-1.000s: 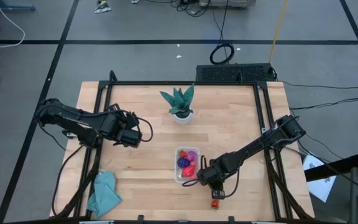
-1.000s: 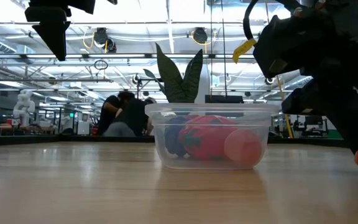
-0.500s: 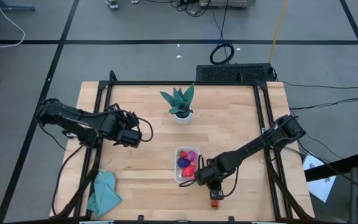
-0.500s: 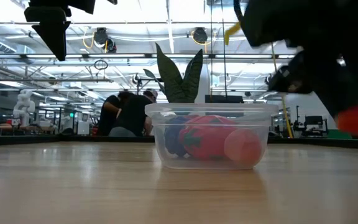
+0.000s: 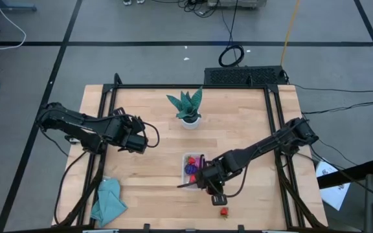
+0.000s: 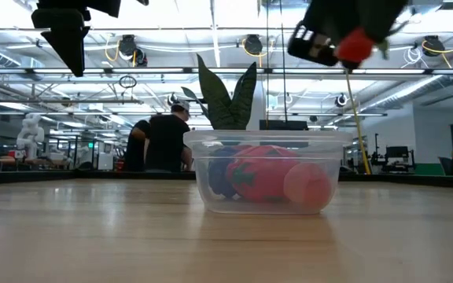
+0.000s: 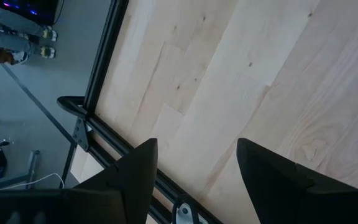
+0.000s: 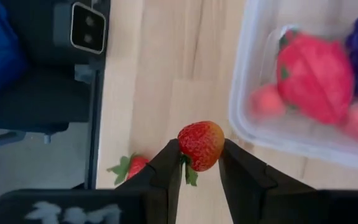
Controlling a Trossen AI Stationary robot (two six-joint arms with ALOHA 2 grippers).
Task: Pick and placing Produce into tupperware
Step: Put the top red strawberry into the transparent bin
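Overhead, the right gripper [image 8: 199, 163] pinches a red strawberry [image 8: 200, 145] in the air just beside the tupperware [image 5: 185, 182], which sits near the worktop's middle. The left gripper [image 7: 194, 163], fingers spread, hangs near the left edge.

right claw [image 8: 201, 163] lifted a strawberry [image 8: 201, 144] toward the tupperware [image 5: 190, 173].

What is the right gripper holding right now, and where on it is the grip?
The right gripper holds a red strawberry, pinched at its lower sides between the two fingers, lifted beside the tupperware. The left gripper is open and holds nothing.
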